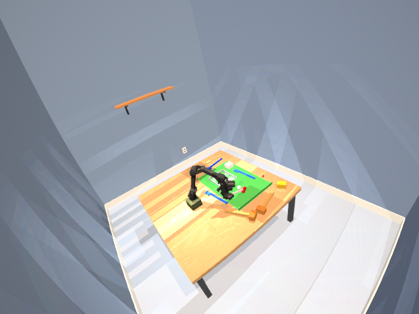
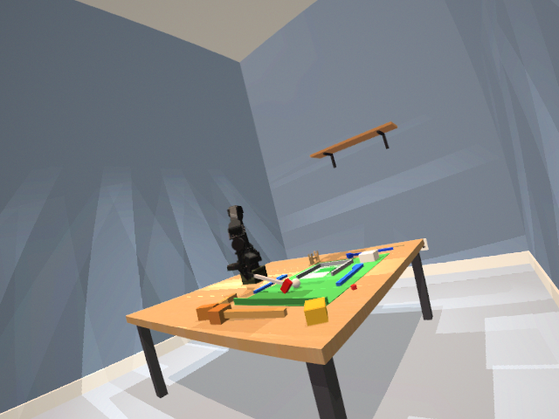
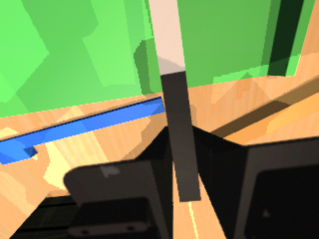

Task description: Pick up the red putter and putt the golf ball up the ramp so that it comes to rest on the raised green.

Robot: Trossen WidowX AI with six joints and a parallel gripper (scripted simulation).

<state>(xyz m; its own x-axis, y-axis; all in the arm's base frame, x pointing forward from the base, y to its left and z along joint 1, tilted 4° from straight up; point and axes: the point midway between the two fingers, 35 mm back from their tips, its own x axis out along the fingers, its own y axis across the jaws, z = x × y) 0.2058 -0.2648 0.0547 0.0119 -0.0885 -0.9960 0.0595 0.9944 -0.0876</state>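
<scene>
The gripper (image 1: pixel 230 195) (image 2: pixel 251 278) (image 3: pixel 183 144) is shut on the dark handle end of the red putter (image 1: pixel 243 190) (image 2: pixel 286 285) (image 3: pixel 166 40), over the near side of the green mat (image 1: pixel 256 190) (image 2: pixel 311 295) (image 3: pixel 112 55). The putter's pale shaft slants down to its red head, low over the mat. The white golf ball (image 1: pixel 238 187) (image 2: pixel 296 283) is close beside the head, on the ramp side; whether they touch cannot be told. The pale ramp with grey rails (image 2: pixel 308 271) stands farther back, around the raised green. Head and ball are outside the wrist view.
Blue bars (image 1: pixel 244 174) (image 1: pixel 216 197) (image 2: pixel 349 275) (image 3: pixel 85 124) lie along both sides of the course. Orange mallets (image 1: pixel 260 209) (image 2: pixel 218 314), a yellow block (image 1: pixel 281 184) (image 2: pixel 315 311), a white block (image 1: pixel 228 165) (image 2: pixel 369 256) and a small red piece (image 1: pixel 262 176) (image 2: pixel 353 286) are around it.
</scene>
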